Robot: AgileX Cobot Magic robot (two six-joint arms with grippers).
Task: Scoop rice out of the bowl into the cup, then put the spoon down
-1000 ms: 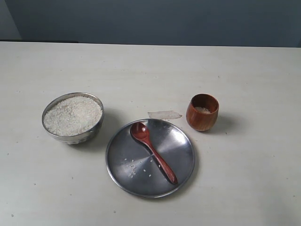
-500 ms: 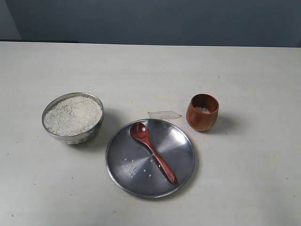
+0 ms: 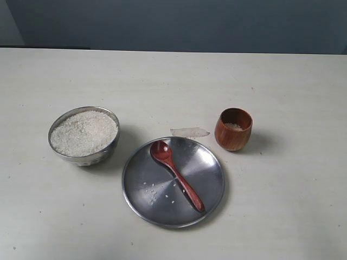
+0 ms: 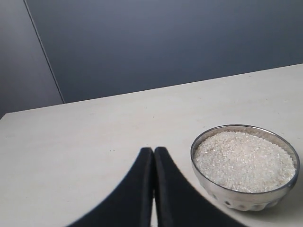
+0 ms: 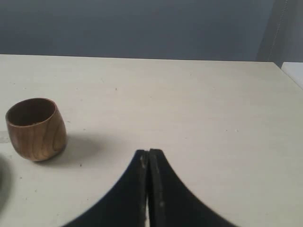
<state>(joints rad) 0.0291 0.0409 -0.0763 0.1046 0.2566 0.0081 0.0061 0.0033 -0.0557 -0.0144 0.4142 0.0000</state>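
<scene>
Nothing on the table moved in the last second: spoon (image 3: 177,174) on plate (image 3: 205,165), bowl (image 3: 104,154) of rice (image 3: 84,132) left of plate, cup (image 3: 233,130) right-rear, possibly some grains inside, left gripper (image 4: 154,151) and right gripper (image 5: 148,152) pressed together, empty, so probably done.

No change shows between the earlier exterior pictures and now. The slim dark reddish-brown wooden spoon (image 3: 177,176) lies on the wide flat steel plate (image 3: 209,168) exactly as before

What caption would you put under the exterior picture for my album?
A wooden spoon rests on a steel plate between a bowl of rice and a small wooden cup.
</scene>
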